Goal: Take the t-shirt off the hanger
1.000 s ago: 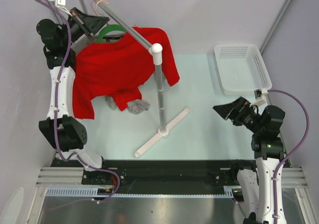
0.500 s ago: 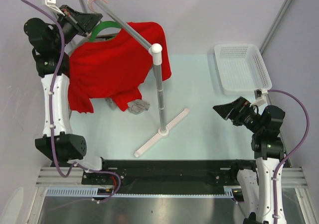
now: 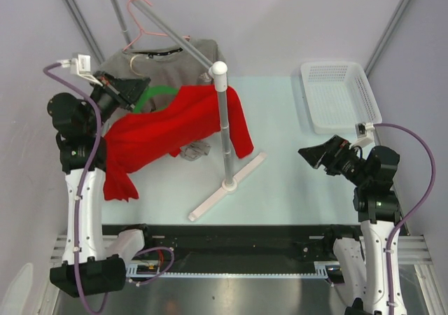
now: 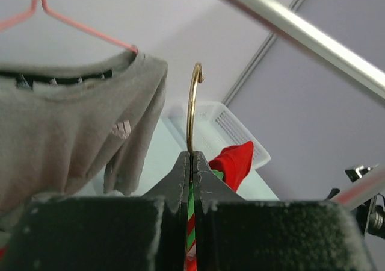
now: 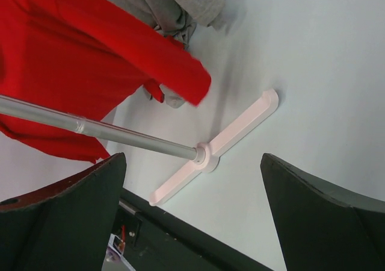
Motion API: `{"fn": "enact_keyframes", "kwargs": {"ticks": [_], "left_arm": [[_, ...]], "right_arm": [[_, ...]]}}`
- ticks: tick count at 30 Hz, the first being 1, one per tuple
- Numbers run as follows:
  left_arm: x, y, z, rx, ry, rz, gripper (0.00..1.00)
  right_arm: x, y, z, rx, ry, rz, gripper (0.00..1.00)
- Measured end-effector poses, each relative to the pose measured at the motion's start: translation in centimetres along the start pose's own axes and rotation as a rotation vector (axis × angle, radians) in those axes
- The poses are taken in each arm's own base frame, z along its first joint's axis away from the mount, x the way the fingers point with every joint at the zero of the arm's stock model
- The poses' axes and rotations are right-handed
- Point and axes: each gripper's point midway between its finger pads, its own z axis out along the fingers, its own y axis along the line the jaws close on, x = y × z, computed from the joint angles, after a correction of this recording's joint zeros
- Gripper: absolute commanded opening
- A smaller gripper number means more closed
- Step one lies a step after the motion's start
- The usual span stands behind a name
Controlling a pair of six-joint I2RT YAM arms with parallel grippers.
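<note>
Your left gripper (image 3: 130, 89) has its jaws pressed fully together on the neck of the green hanger (image 3: 158, 92). In the left wrist view the two fingertips meet with only the hanger's thin stem between them. The brass hook (image 4: 191, 109) rises straight up from the pinch into open air, off the rail (image 3: 162, 25).

The red t-shirt (image 3: 166, 129) is on that green hanger, held out to the left of the stand. One sleeve hangs down at the left beside your arm. The other side runs past the upright pole (image 3: 224, 129) and droops to its right, above the table (image 3: 294, 189).

On the rail behind it, a grey t-shirt (image 3: 168, 63) hangs from a pink hanger (image 3: 143, 19).

Your right gripper (image 3: 313, 154) stands with its jaws spread wide and nothing between them. It hovers over the table near the white basket (image 3: 341, 94), well apart from the shirt.
</note>
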Motion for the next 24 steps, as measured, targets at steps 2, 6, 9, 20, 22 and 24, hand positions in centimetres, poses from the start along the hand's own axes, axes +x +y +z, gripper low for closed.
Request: {"fn": "enact_keyframes", "kwargs": {"ticks": [2, 6, 9, 20, 22, 24], "left_arm": [[1.8, 0.4, -0.3, 0.001, 0.024, -0.023, 0.00], [6.3, 0.2, 1.4, 0.048, 0.127, -0.094, 0.00], [10.7, -1.9, 3.7, 0.141, 0.243, -0.149, 0.00], [19.7, -4.6, 8.6, 0.296, 0.435, -0.248, 0.00], [20.5, -4.6, 9.2, 0.300, 0.447, -0.278, 0.00], [21.1, -4.8, 9.7, 0.308, 0.460, -0.302, 0.00]], "right_arm": [[-0.1, 0.3, 0.1, -0.007, 0.008, -0.021, 1.00], [0.0, 0.9, 1.0, -0.026, 0.045, -0.043, 1.00], [0.3, 1.2, 2.1, -0.035, 0.089, -0.059, 0.99], [-2.6, 3.0, 6.3, -0.044, 0.134, -0.150, 0.86], [-3.1, 3.0, 7.0, -0.037, 0.124, -0.144, 0.85], [-3.3, 2.9, 7.6, -0.013, 0.111, -0.127, 0.85]]}}
